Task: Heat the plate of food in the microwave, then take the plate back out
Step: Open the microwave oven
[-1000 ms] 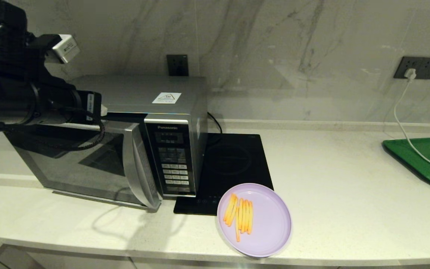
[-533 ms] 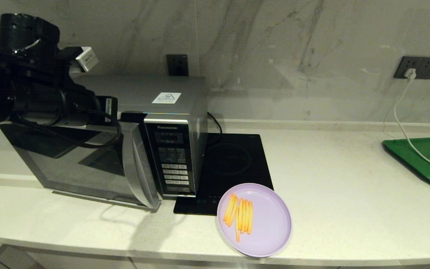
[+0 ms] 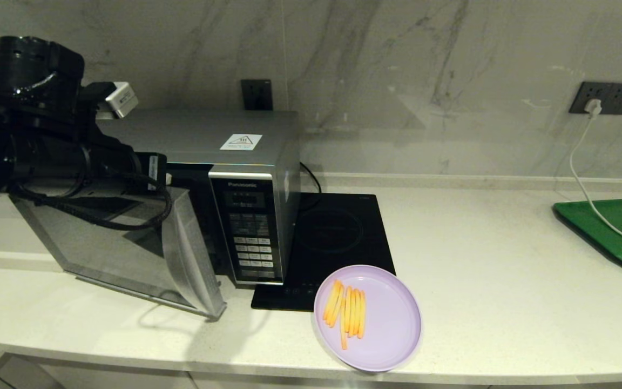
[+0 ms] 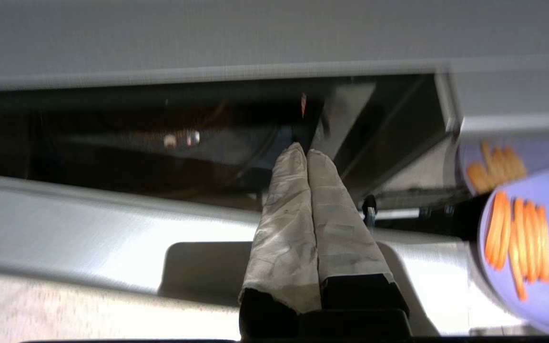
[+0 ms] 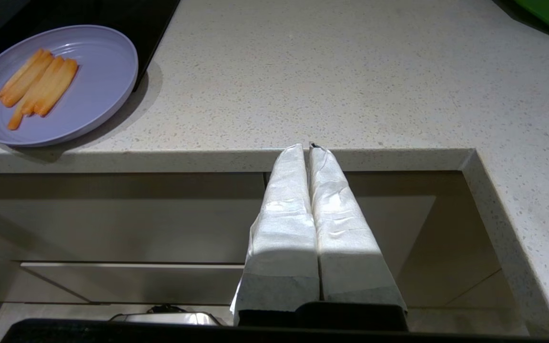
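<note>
The silver-grey microwave (image 3: 246,216) stands at the counter's left, and its dark glass door (image 3: 116,248) is swung partly out, leaving a gap beside the button panel. My left gripper (image 4: 305,150) is shut, its taped fingers pressed together and poking into that gap behind the door's top edge, above the curved handle strip (image 3: 192,265). The lilac plate (image 3: 392,324) with several fries (image 3: 349,313) rests at the counter's front edge, partly over the hob; the plate (image 5: 93,71) also shows in the right wrist view. My right gripper (image 5: 305,146) is shut, empty, parked in front of the counter edge.
A flat black induction hob (image 3: 338,232) lies right of the microwave. A green tray (image 3: 619,232) sits at the far right with a white cable (image 3: 581,178) running across it from a wall socket (image 3: 605,97). Cabinet fronts (image 5: 112,219) lie under the counter lip.
My left arm moved down a little by the door's top edge, and the microwave door has swung from ajar to further open. The plate has not moved.
</note>
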`<state>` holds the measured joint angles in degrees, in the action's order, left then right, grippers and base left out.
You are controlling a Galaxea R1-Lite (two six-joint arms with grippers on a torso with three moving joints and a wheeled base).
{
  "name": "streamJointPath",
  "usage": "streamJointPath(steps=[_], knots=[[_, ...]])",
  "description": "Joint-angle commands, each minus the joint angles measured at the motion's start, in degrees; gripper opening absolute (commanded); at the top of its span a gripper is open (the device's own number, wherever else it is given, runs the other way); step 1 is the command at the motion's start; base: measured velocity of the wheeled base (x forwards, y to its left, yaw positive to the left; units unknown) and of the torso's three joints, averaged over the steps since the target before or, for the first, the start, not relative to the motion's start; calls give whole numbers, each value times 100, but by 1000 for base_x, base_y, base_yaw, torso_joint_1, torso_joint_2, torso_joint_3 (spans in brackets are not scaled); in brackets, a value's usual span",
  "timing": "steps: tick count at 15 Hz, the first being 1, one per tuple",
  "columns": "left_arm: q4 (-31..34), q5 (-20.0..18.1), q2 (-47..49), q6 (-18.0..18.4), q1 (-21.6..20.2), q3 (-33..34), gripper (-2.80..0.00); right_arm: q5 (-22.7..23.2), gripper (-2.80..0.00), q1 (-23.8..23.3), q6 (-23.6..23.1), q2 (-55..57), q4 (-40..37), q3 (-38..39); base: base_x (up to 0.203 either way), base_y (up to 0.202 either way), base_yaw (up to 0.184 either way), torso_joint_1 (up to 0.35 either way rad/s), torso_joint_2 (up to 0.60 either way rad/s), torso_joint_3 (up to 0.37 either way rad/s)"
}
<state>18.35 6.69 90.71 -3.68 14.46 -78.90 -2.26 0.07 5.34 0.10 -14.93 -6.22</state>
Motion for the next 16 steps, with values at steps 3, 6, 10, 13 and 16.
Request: streamJointPath(steps=[3,6,10,13,16], knots=[[352,150,-699,19,-18,661,-280,-3,-280,9,2,-1,-10,-1,0,0,0,0,0,0],[430,190,-1390,44,-167,1190,-280,-3,-280,1,2,-1,-10,-1,0,0,0,0,0,0],[864,211,-2082,260,-477,1229,-280,-3,-280,1,2,-1,-10,-2,0,0,0,0,0,0],[981,244,-2333,549,-970,1181,-280,-3,-280,1,2,-1,-10,-2,0,0,0,0,0,0],[1005,233,-2443,866,-1784,1039,-280,-3,-280,1,2,-1,-10,-2,0,0,0,0,0,0]])
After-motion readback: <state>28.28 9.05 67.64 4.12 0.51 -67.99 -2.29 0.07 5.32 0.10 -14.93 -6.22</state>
